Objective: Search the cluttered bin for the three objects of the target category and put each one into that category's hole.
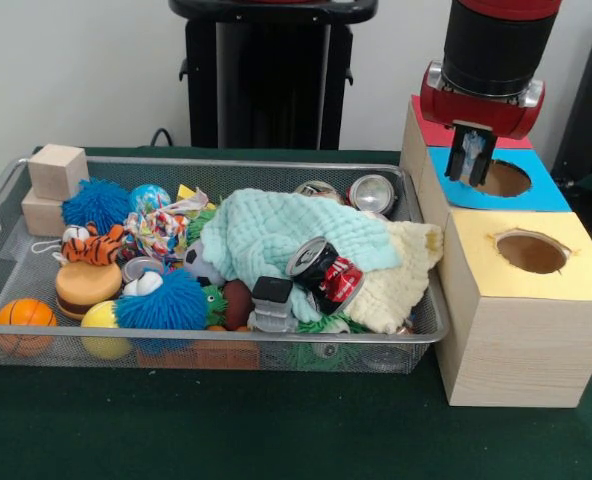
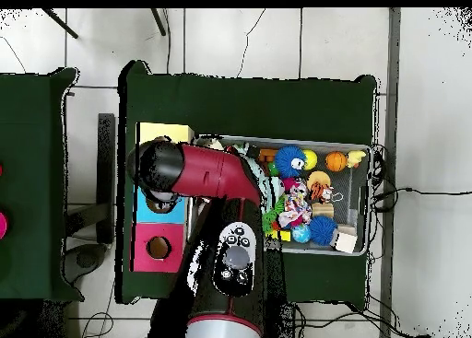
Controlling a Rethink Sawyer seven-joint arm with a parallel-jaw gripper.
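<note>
The cluttered bin (image 1: 206, 338) is a silver wire mesh basket at the left, full of toys, cloths and cans; in the overhead view it (image 2: 370, 198) lies at the right. The hole (image 1: 503, 179) is round, in the blue paper top of the middle wooden box. My gripper (image 1: 471, 160) hangs straight down right over the hole's left edge, close above the blue top. I see a small white-and-blue thing held in it. In the overhead view the arm (image 2: 198, 173) covers part of the blue box (image 2: 142, 205).
A yellow-topped box (image 1: 531, 290) stands in front of the blue one, a red-topped box (image 1: 431, 135) behind it. In the bin lie a crushed red can (image 1: 328, 272), silver cans (image 1: 372, 193), a mint cloth (image 1: 276, 235), fuzzy blue balls (image 1: 161, 300) and wooden blocks (image 1: 56, 172).
</note>
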